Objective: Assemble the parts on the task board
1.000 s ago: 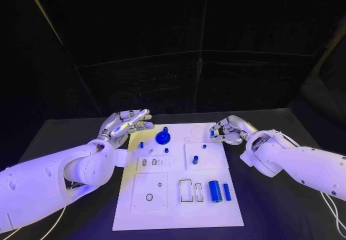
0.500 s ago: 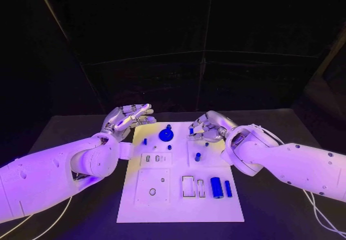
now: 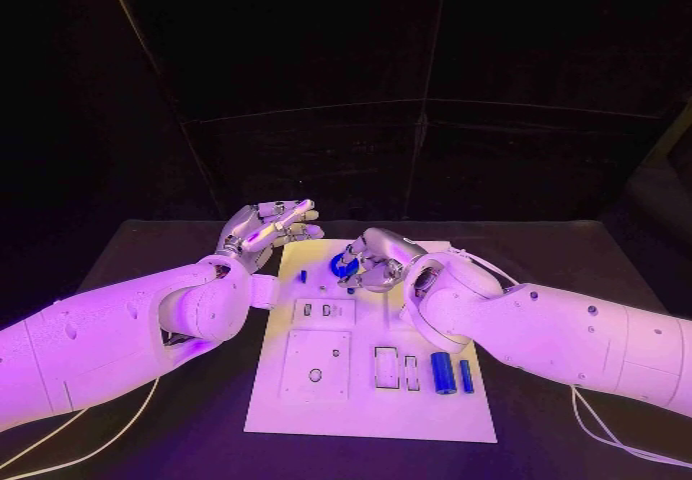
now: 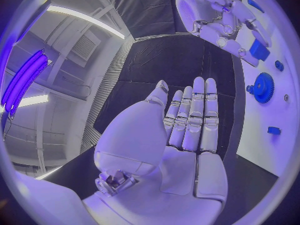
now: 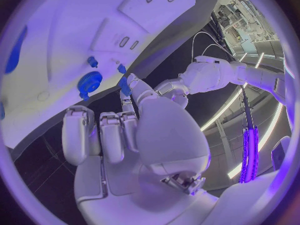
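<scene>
The white task board (image 3: pixel 368 400) lies lengthwise in the middle of the table. A blue gear (image 3: pixel 342 266) stands near its far end, also seen in the left wrist view (image 4: pixel 262 87) and the right wrist view (image 5: pixel 90 81). My right hand (image 3: pixel 372 260) hovers right beside the gear, fingers curled, pinching a small blue part (image 5: pixel 125 87) at its fingertips. My left hand (image 3: pixel 268 228) is held on edge, thumb up, with fingers straight and together, beyond the board's far left corner, holding nothing. Two blue cylinders (image 3: pixel 443 373) lie side by side at the board's near right.
Small blue pegs (image 3: pixel 303 275) stand near the gear. Rectangular recesses and slots (image 3: pixel 389 365) mark the board's near half. Black table (image 3: pixel 144 270) surrounds the board, and a dark curtain closes the back.
My right hand has moved left along the board's far end, from its right corner to the blue gear, carrying the small blue part. The left hand has stayed roughly in place.
</scene>
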Tool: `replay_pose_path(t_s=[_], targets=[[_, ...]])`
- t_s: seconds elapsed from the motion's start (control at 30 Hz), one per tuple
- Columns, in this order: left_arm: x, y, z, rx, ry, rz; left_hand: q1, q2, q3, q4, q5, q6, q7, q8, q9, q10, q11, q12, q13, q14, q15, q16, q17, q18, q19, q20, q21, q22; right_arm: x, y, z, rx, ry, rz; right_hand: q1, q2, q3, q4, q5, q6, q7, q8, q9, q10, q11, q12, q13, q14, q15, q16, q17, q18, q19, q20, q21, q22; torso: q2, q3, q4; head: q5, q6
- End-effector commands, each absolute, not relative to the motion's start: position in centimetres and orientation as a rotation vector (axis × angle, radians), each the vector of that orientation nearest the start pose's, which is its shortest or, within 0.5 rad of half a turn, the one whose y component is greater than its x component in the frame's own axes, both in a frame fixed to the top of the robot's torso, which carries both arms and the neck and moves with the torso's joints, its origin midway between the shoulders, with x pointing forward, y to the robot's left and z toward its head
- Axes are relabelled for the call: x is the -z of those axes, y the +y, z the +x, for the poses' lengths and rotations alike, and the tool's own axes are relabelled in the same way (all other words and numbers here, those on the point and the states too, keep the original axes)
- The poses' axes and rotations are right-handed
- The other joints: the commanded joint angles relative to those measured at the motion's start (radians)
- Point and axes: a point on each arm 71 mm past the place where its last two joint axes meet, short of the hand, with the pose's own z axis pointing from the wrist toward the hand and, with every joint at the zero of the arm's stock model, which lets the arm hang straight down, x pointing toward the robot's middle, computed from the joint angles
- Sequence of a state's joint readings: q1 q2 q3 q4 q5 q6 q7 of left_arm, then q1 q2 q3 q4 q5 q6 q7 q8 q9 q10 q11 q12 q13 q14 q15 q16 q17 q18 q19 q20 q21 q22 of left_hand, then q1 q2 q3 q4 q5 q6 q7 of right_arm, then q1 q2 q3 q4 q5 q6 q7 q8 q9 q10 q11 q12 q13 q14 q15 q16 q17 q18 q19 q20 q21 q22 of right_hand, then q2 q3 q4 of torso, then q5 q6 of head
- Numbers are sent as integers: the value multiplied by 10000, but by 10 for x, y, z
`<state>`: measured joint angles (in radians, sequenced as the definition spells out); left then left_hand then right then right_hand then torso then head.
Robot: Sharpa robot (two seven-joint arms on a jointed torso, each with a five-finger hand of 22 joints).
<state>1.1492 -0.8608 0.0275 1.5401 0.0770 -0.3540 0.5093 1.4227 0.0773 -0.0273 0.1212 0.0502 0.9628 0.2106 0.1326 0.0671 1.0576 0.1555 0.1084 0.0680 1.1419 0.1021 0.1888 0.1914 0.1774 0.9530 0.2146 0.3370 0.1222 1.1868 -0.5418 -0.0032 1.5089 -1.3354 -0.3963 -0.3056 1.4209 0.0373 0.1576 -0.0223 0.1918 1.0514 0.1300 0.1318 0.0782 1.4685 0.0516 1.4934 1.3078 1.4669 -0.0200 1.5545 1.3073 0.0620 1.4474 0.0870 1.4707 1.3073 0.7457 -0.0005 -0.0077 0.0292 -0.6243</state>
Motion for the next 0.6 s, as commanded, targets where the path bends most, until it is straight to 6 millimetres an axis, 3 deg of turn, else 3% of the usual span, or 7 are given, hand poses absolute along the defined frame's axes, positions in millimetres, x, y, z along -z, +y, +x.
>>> replay_pose_path(t_s=[0.03, 0.2, 0.47, 0.6], targets=[[169, 220, 489, 16093, 12278, -11694, 112, 6, 11, -76, 32, 83, -1, -50, -4, 73, 8, -42, -11, 44, 33, -32, 9, 62, 42, 13, -30, -10, 179, -55, 475, -7893, 17213, -526, -55, 25, 52, -8, 39, 49, 10, 36, 16, 367, -52, -49, 1741, 966, -48, 39, 2295, -95, -8, -38, 30, 5, -3, 19, 10, 102, -63], [169, 220, 488, 16069, 12266, -11693, 112, 6, 11, -76, 32, 83, -1, -50, -4, 73, 8, -42, -11, 44, 33, -32, 9, 62, 42, 13, -30, -10, 187, -48, 472, -7886, 17382, -708, -70, 23, 69, -11, 43, 35, 12, 28, 12, 364, -48, -53, 1737, 965, -46, 39, 2294, -95, -7, -39, 30, 8, -1, 36, -41, 216, -100], [168, 219, 487, 16122, 12273, -11675, 113, 7, 12, -79, 32, 84, 0, -52, -4, 74, 9, -44, -11, 44, 33, -35, 10, 62, 43, 13, -30, -11, 196, -40, 471, -7880, 17553, -918, -73, 15, 106, -34, 75, 24, 14, 20, 7, 352, -47, -68, 1723, 962, -45, 33, 2278, -94, -9, -38, 27, 2, 7, 25, -13, 208, -202], [168, 218, 487, 16143, 12280, -11671, 113, 7, 12, -79, 32, 84, 0, -52, -4, 74, 9, -44, -11, 44, 33, -35, 10, 62, 43, 13, -30, -11, 199, -39, 471, -7814, 17595, -1030, -90, -9, 126, -50, 89, 7, 22, 9, 2, 328, -42, -98, 1693, 959, -43, 28, 2267, -93, -13, -38, 23, -6, 3, 44, -11, 187, -226]])
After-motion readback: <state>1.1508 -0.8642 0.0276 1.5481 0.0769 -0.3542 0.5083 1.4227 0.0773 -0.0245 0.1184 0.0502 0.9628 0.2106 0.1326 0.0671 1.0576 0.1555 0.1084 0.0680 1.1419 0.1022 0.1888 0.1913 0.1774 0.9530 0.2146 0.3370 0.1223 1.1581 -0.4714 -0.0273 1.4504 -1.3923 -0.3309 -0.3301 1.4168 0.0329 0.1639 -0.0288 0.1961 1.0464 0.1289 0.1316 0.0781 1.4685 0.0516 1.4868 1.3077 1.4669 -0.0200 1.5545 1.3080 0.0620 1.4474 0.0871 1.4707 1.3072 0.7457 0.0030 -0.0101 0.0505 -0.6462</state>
